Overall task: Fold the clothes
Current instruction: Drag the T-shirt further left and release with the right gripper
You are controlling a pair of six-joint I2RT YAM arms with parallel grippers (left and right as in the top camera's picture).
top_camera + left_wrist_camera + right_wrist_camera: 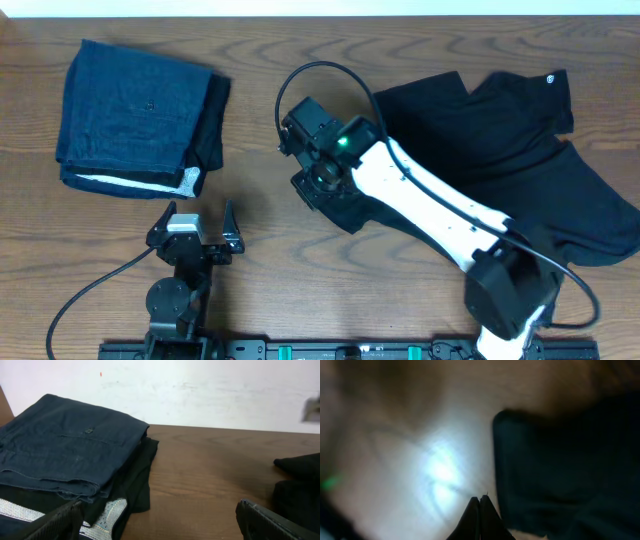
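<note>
The black shirt (560,170) lies unfolded and rumpled on the right half of the desk (260,270). It reaches from near the desk's middle to the right edge and up toward the far right corner. The soft fabric is spread loosely, with creases and overlapping flaps, not smoothed flat. A small white logo mark (551,78) shows near its far edge. One dark corner of it points toward the desk's middle, low against the wood.
</note>
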